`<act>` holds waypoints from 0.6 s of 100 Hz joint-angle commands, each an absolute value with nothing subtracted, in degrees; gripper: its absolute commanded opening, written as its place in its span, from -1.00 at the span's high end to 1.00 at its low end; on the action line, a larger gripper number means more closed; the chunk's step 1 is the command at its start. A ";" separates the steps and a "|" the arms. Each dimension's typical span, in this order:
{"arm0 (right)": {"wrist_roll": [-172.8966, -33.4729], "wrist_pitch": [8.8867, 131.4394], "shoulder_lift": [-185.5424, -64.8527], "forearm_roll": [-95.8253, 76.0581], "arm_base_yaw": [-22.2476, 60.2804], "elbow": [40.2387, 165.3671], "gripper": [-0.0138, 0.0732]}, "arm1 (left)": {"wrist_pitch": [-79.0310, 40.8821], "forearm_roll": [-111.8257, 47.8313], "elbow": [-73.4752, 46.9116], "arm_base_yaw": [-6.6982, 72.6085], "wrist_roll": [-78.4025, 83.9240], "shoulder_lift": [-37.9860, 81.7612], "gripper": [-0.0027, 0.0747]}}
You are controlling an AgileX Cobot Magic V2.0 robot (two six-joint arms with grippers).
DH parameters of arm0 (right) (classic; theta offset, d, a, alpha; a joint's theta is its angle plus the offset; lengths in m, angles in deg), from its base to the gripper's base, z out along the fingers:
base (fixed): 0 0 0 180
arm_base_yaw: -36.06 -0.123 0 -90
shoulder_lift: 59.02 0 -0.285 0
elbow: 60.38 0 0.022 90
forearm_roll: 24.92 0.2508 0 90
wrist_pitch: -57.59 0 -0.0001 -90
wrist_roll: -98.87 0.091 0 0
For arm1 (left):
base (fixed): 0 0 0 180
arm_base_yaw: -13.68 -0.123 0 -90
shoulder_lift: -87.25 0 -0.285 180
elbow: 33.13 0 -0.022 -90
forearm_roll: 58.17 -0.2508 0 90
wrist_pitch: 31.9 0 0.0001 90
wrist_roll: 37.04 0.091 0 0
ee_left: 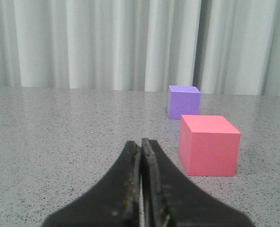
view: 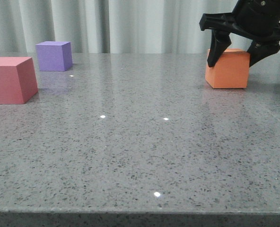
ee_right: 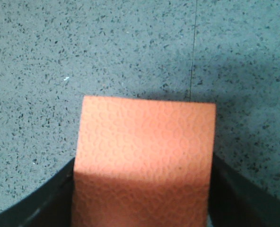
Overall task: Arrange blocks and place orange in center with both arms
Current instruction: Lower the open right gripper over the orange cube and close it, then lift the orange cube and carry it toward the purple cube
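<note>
pretty even soft light, tiny glare dots on the glossy table (view: 130, 156), faint shadows beside cubes, left gripper (ee_left: 141, 144) fingertips looked blurry up close

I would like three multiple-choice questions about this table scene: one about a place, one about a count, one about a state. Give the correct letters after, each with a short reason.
1. In the front view, where does the orange cube stand?
A. at the right of the table
B. between the other two cubes
C. on top of the purple cube

2. How many cubes are on the table?
A. two
B. three
C. four

3. How is the left claw?
A. open around the red-pink cube
B. holding the purple cube
C. shut and holding nothing

Answers: 1 A, the orange cube is far right, with the right claw at both its sides. 2 B, the orange, the red-pink cube and the purple cube are all there is. 3 C, the left wrist view shows its fingers pressed together, both cubes beyond them.
</note>
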State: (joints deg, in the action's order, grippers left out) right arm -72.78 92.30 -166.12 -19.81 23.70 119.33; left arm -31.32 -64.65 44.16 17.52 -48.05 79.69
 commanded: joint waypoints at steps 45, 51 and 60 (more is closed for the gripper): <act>-71.20 92.98 -163.77 -18.52 16.85 128.44 -0.02 | -35.75 -64.07 46.71 17.37 -48.33 81.77 0.98; -68.99 92.98 -164.65 -19.12 14.71 130.64 -0.02 | -35.75 -64.07 46.71 17.37 -48.33 81.77 0.98; -64.25 93.37 -167.15 -21.02 11.34 134.74 -0.02 | -35.75 -64.07 46.71 17.37 -48.33 81.77 0.98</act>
